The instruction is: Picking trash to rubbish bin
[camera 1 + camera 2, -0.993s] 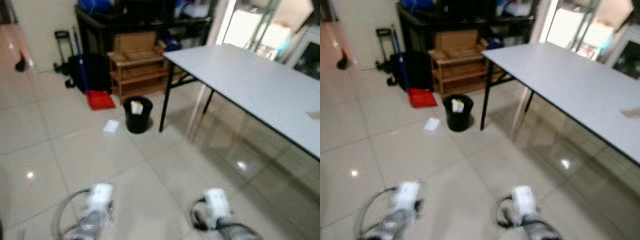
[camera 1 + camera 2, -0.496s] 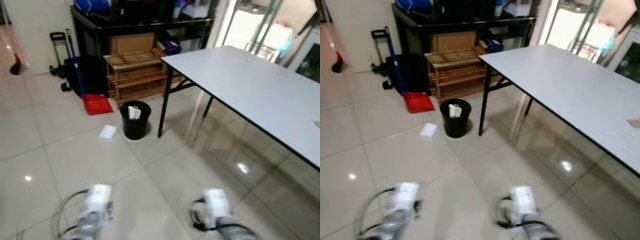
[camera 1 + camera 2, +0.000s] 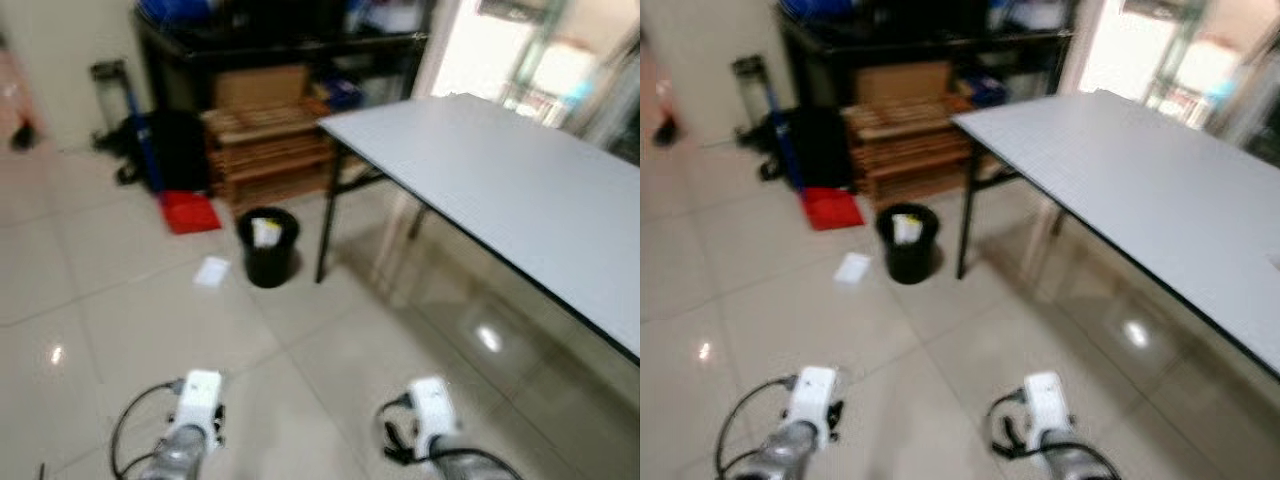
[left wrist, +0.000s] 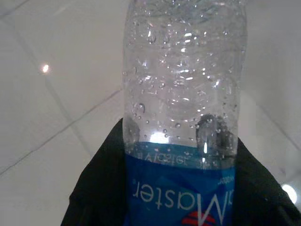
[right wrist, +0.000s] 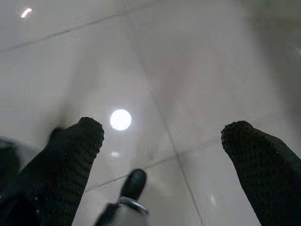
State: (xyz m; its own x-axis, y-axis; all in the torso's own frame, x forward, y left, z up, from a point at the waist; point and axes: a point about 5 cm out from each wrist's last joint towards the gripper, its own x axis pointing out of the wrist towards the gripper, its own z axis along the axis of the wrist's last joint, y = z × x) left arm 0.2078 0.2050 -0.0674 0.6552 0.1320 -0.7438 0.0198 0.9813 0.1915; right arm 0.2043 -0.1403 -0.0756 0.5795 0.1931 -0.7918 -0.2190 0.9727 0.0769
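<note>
Clear, crumpled plastic bottle with a blue label [image 4: 183, 117] gripped between the two black fingers of the left gripper [image 4: 181, 188], beaded inside with droplets and carried low over the pale glossy tiled floor [image 3: 150, 320]. Held that way, presumably, for the walk to the small round black rubbish bin [image 3: 267, 246], well ahead and a little left, standing just beside the black leg of the long grey-white table [image 3: 500, 190]. Already some pale rubbish poking up inside the bin, so probably the right target for the drop. Flat white scrap of paper [image 3: 211, 271] lying on the tiles just left of the bin, apart from it, likely another piece to collect. Right gripper [image 5: 164, 146] empty, fingers spread wide over bare tile, free for that scrap or for balance. Behind the bin, a low wooden slatted rack [image 3: 268, 150] with a cardboard box on top, a red dustpan [image 3: 190, 212] on the floor, and a dark shelf unit [image 3: 280, 50] against the wall. Whole forward scene soft with blur. Bottle delivery not yet done; a fair stretch of floor left to cross.
</note>
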